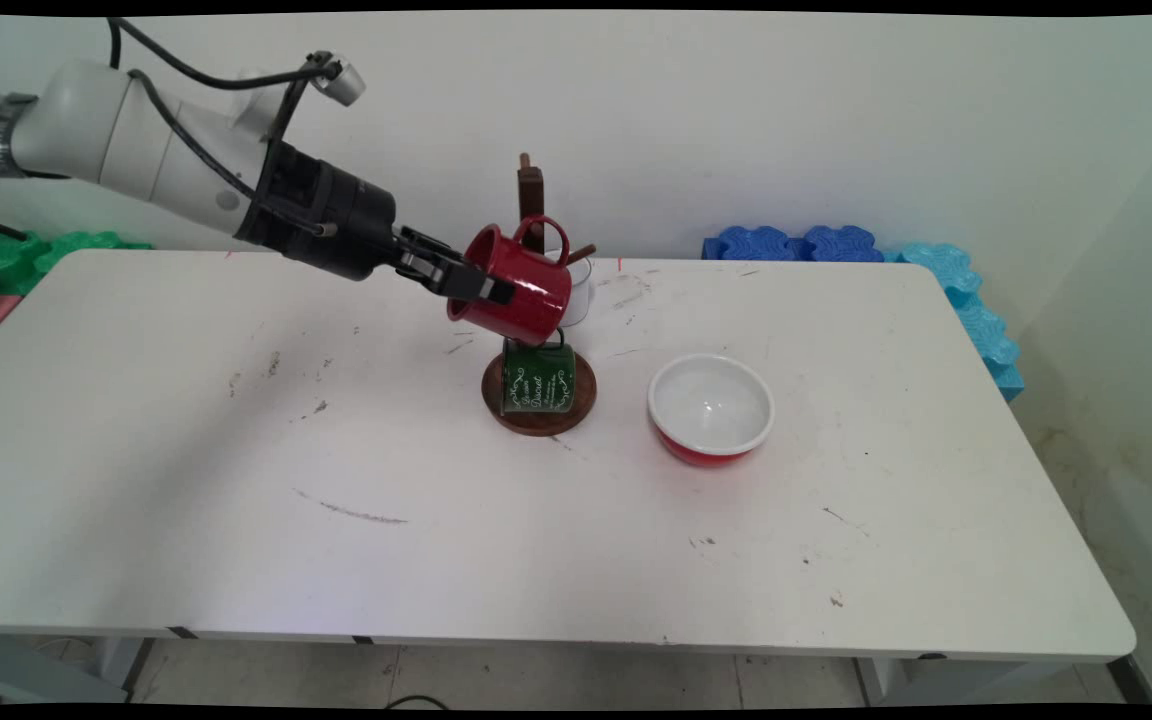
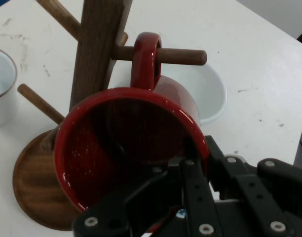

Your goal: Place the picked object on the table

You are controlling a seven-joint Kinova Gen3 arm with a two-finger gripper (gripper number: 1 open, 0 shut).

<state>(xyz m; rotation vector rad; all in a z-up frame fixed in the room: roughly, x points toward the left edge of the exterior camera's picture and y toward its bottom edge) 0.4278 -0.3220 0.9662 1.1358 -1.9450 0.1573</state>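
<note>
My gripper (image 1: 484,288) is shut on the rim of a red enamel mug (image 1: 526,290), which it holds tilted in the air beside a wooden mug tree (image 1: 531,190). In the hand view the red mug (image 2: 116,148) opens toward the camera, and its handle (image 2: 145,59) is looped over a peg (image 2: 183,56) of the tree's post (image 2: 99,44). My gripper (image 2: 185,165) pinches the rim's lower right side. A green mug (image 1: 538,378) hangs lower on the tree, above its round base (image 1: 536,422). A white mug (image 1: 579,290) stands just behind.
A red bowl with a white inside (image 1: 711,408) stands on the table (image 1: 236,450) to the right of the tree; its rim (image 2: 210,94) shows behind the mug. Blue foam blocks (image 1: 796,243) and cyan ones (image 1: 976,310) lie off the far right, green ones (image 1: 36,250) off the far left.
</note>
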